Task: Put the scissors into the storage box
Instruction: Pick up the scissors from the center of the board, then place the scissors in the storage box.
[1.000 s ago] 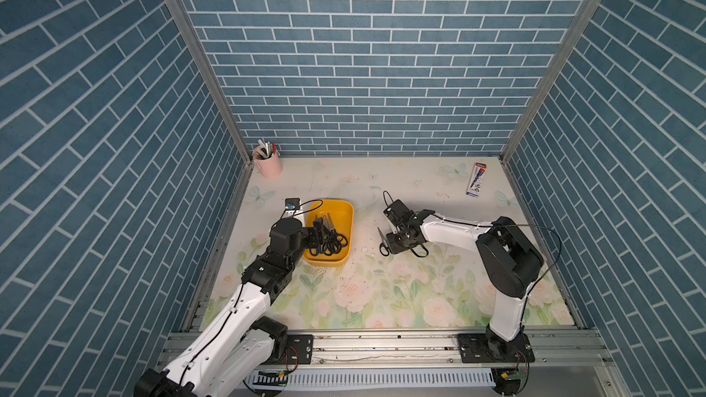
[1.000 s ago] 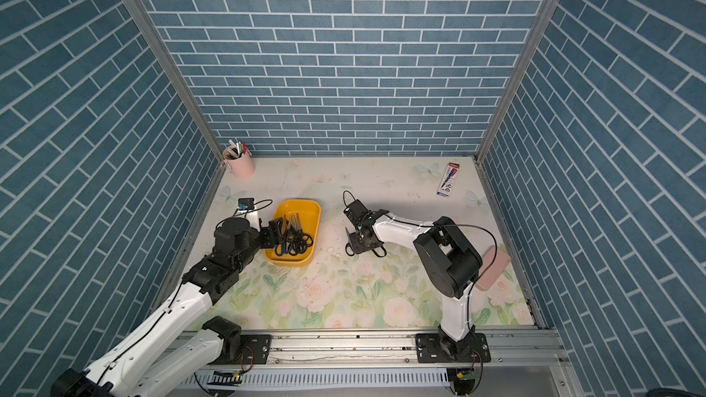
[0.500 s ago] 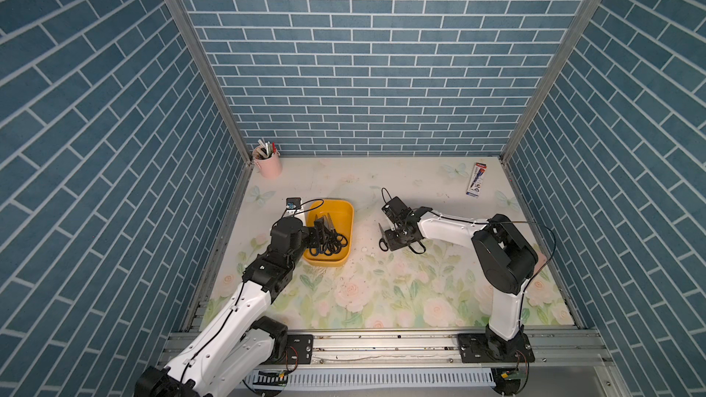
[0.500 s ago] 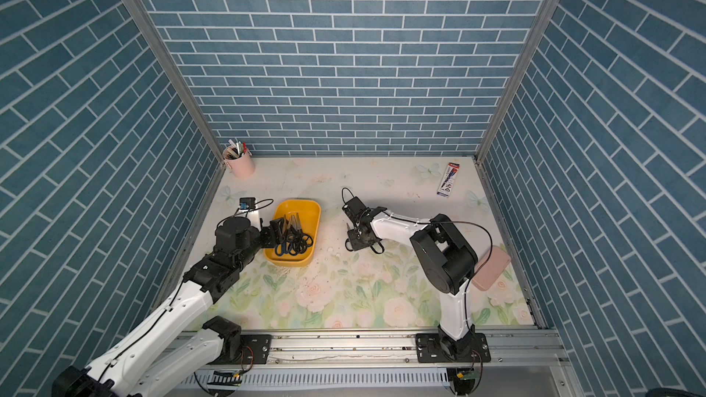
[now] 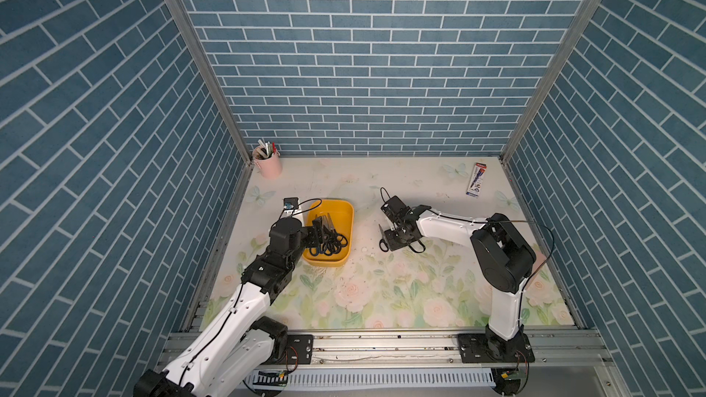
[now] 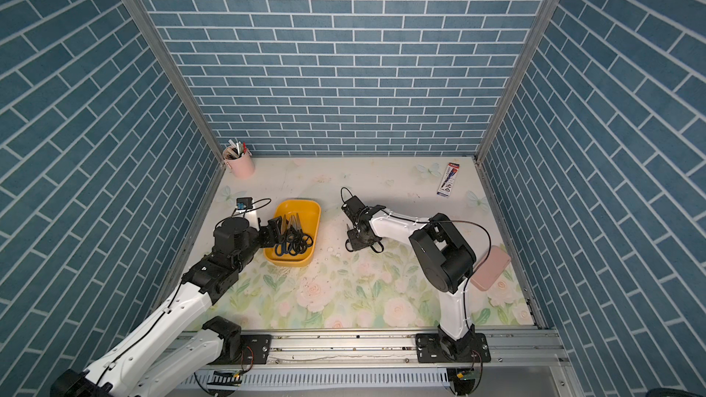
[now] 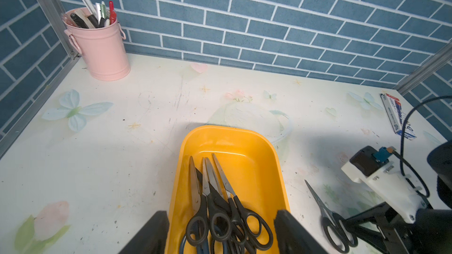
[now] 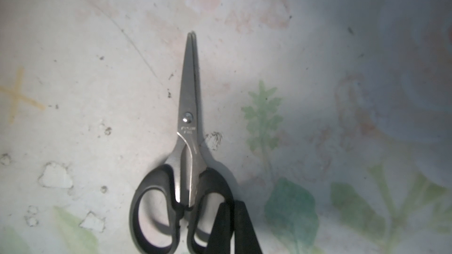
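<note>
One pair of black-handled scissors [image 8: 187, 123] lies on the flowered mat right of the storage box, blades pointing to the back wall. It shows in both top views [image 5: 382, 237] [image 6: 349, 239] and in the left wrist view [image 7: 325, 211]. My right gripper [image 8: 232, 228] is shut on one loop of its handle. The yellow storage box [image 5: 338, 211] [image 6: 303, 208] [image 7: 232, 142] holds several scissors [image 7: 220, 204] side by side. My left gripper [image 7: 223, 233] [image 5: 315, 231] stands open, a finger on each side of the box's near end.
A pink pen cup [image 5: 269, 169] [image 7: 102, 50] stands in the back left corner. A pen packet [image 5: 475, 181] lies at the back right. A flat pink case [image 6: 491, 267] sits to the right of my right arm's elbow. Brick walls close three sides.
My right gripper has closed on the scissors' handle and shifted slightly toward the box. The left arm and the box have not moved.
</note>
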Controlling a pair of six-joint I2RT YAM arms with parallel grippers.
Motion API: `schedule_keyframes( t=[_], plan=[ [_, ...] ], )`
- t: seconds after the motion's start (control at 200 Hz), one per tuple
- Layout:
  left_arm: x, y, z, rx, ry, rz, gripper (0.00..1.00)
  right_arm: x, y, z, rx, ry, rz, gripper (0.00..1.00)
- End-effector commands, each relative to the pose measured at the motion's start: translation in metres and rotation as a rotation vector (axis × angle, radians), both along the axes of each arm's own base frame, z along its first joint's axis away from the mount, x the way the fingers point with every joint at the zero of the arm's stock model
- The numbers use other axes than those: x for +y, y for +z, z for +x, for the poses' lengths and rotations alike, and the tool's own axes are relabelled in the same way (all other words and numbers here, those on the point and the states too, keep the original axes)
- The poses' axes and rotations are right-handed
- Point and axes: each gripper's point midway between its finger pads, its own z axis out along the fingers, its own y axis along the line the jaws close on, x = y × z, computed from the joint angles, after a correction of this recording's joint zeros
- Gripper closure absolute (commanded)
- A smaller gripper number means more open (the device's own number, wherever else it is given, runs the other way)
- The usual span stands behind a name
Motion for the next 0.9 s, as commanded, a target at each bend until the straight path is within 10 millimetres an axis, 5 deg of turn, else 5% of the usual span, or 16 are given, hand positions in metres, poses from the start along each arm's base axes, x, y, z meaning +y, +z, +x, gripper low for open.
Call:
schedule_keyframes(
  t=[0.0,0.615,0.75,0.895],
  plan=[
    [0.011,0.004,0.0,-0.026,0.062,-0.02,0.25,-0.013,-0.003,-0.019,0.086,0.001,-0.063,1.0],
    [0.017,0.001,0.0,-0.013,0.108,-0.024,0.25,0.005,0.045,-0.012,0.021,0.001,0.012,1.0],
    [0.025,0.006,-0.002,-0.027,0.14,-0.015,0.25,0.019,0.078,-0.003,-0.033,0.016,0.032,1.0],
    [0.024,0.004,-0.001,-0.029,0.129,-0.028,0.23,0.056,0.116,0.005,-0.088,0.07,0.091,1.0]
  ],
)
